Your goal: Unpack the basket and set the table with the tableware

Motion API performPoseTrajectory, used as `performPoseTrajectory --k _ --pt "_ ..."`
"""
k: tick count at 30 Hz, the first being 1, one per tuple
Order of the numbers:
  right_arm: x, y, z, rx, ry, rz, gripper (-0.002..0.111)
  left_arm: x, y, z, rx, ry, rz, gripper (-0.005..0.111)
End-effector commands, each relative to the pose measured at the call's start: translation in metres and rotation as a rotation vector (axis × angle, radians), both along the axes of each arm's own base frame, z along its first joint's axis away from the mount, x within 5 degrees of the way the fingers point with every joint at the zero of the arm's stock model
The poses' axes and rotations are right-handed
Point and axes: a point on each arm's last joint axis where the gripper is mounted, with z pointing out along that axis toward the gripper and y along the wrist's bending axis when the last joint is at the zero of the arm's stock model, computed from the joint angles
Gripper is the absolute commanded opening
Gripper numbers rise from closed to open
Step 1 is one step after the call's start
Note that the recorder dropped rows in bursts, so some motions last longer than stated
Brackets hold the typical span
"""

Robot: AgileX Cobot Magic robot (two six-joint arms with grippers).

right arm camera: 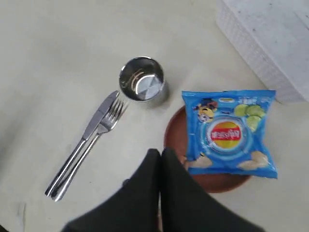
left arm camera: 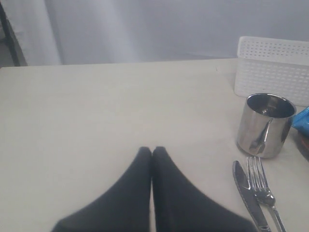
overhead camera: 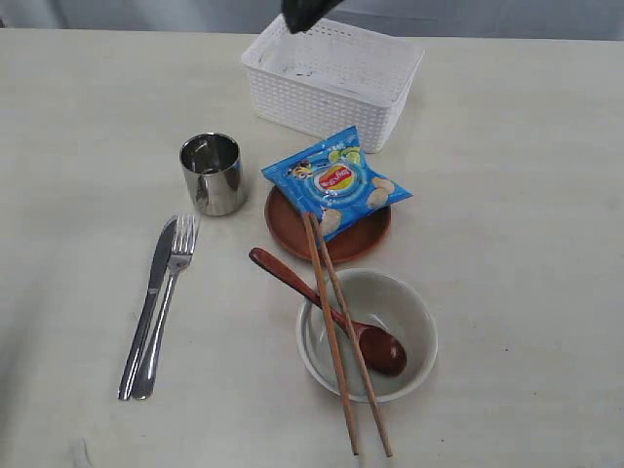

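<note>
Basket [overhead camera: 322, 105]; right end effector [right arm camera: 160, 153] closed, empty

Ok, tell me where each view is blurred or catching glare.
Exterior view: soft even light, faint shadows, everything on the table sharp. Left wrist view: left pincer blurred up close; steel cup shows mirror reflections. Right wrist view: right pincer blurred, bright glare inside the steel cup.

I count one each of basket [overhead camera: 312, 107], cup [overhead camera: 212, 174], knife [overhead camera: 146, 312], fork [overhead camera: 182, 239], plate [overhead camera: 361, 239], bowl [overhead camera: 419, 322], spoon [overhead camera: 380, 349], chip bag [overhead camera: 336, 182], two chopsticks [overhead camera: 346, 409]
</note>
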Motion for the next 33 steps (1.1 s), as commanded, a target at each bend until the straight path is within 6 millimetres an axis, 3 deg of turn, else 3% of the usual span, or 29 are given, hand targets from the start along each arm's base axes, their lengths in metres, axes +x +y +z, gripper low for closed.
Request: performPoseTrajectory --k 1,6,15,18,25,33 --pt "0.006 -0.052 0.001 0.001 0.027 -0.112 0.0 0.0 0.0 0.0 0.004 -0.008 -0.007 0.0" --pt "0.001 -0.111 -0.026 -0.015 0.089 -0.172 0.0 0.0 0.0 0.0 0.004 -0.008 -0.007 0.0" --pt "-0.034 -0.173 -0.06 0.093 0.034 -0.275 0.0 0.0 0.0 0.0 0.004 -0.008 -0.007 0.0" --pt "-0.055 -0.184 -0.058 0.121 -0.102 -0.289 0.0 0.0 0.0 0.0 0.004 -0.008 -0.007 0.0" --pt "-0.113 -0.2 -0.031 0.23 -0.495 -0.292 0.0 0.0 0.0 0.0 0.004 -0.008 -0.007 0.0" --pt "-0.169 -0.212 -0.024 0.295 -0.667 -0.285 0.0 0.0 0.0 0.0 0.004 -0.008 -0.007 0.0"
